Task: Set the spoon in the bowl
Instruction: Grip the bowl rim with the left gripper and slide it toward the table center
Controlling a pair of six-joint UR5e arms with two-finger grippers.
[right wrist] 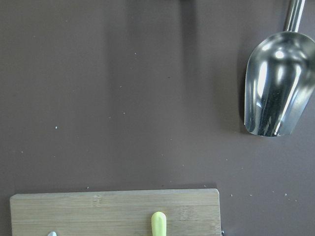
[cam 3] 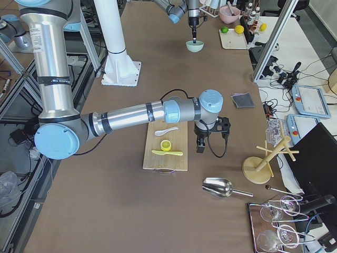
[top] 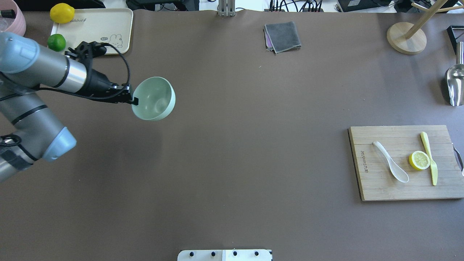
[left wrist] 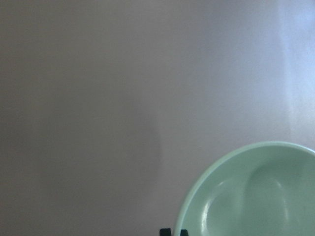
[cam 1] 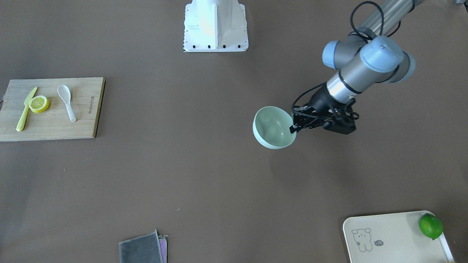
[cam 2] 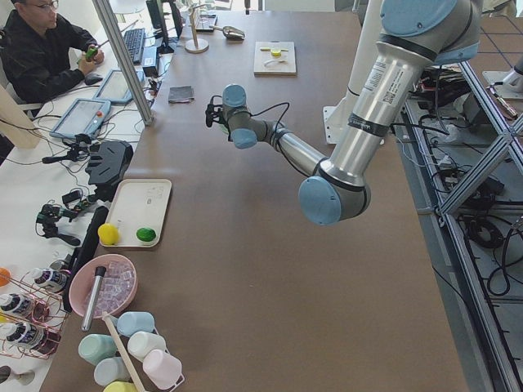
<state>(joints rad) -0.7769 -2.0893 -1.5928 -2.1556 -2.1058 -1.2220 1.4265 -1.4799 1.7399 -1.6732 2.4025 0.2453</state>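
The pale mint-green bowl point(cam 1: 272, 126) point(top: 155, 98) hangs by its rim, slightly tilted, in my left gripper point(cam 1: 294, 128) point(top: 135, 101), which is shut on it over the table's left part. The left wrist view shows the bowl point(left wrist: 256, 196) with the fingertips point(left wrist: 166, 232) at its rim. The white spoon point(cam 1: 67, 102) point(top: 390, 166) lies on a wooden cutting board point(cam 1: 55, 126) point(top: 384, 192) far off on the right side. My right gripper point(cam 3: 200, 147) hovers just past that board's edge and shows only in the exterior right view, so I cannot tell whether it is open.
On the board lie a lemon slice point(top: 419, 160) and a yellow knife point(top: 429, 159). A metal scoop point(top: 455, 85) and a wooden stand point(top: 406, 38) are at the far right. A folded cloth point(top: 282, 36) lies at the far edge. A tray point(top: 94, 25) with a lime point(top: 57, 42) is at the far left.
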